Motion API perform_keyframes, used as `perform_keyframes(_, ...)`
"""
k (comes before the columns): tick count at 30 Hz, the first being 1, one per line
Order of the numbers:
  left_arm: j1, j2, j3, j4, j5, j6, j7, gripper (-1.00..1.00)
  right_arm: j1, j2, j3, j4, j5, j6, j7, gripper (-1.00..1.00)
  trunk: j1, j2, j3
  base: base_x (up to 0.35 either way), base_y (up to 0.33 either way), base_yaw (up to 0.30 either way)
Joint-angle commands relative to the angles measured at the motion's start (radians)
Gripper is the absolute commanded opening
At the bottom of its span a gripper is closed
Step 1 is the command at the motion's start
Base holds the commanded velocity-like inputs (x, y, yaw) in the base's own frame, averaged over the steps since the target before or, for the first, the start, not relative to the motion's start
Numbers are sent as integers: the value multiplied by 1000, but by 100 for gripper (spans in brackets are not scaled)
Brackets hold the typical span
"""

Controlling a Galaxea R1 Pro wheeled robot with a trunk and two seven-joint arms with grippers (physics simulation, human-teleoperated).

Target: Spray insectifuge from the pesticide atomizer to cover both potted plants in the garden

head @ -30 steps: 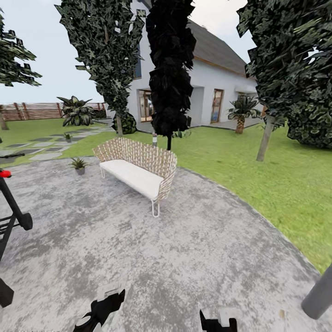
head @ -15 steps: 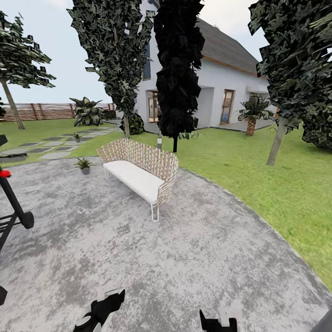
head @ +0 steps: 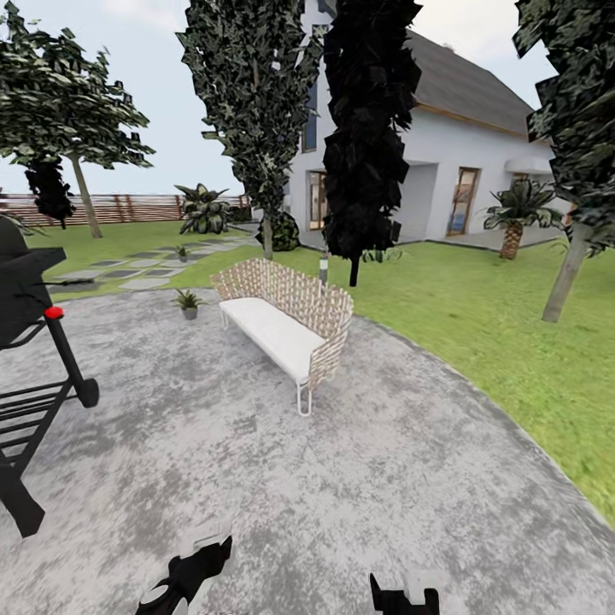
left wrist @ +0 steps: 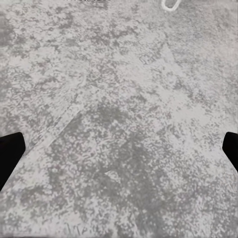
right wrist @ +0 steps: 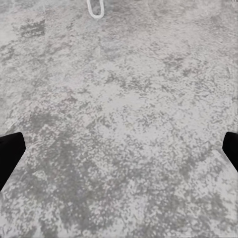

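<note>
Over the last second the whole head view slid rightward across the scene, which read as the robot turning to its left, not the things moving: the bench (head: 286, 325) drifted right and a black grill (head: 30, 342) came into view ahead of the left gripper (head: 184, 576) and off to its outer side. Judged from this, the robot was searching the garden and no pick-up had begun.

Both grippers hung low over the grey paving (head: 342, 478). The left gripper's fingers (left wrist: 9, 153) stood wide apart with bare paving between them, and the right gripper (right wrist: 119, 153) was spread just as wide, holding nothing.

The pesticide atomizer could not be made out anywhere.

Two potted plants could be counted, both well ahead of the left gripper: the nearer potted plant (head: 187, 302) on the paving's far edge just beside the bench end, and the farther potted plant (head: 181, 253) among the stepping stones (head: 141, 278). There was one bench, one grill and one white house (head: 444, 179). At least four trees stood about the lawn.
</note>
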Motion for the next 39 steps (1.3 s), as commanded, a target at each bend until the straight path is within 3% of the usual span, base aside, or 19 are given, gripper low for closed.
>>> perform_keyframes(1,-1,0,0,1,7,-3,0,100,0,0,0,0,-1,-3,1,100,0,-1,0,11,-72,278)
perform_keyframes(26,-1,-1,0,1,9,-3,0,100,0,-2,1,0,-1,-3,2,100,0,-1,12,1,-8,277)
perform_keyframes(39,-1,-1,0,1,9,-3,0,100,0,-4,1,-2,-2,-3,7,100,0,-1,12,0,0,59)
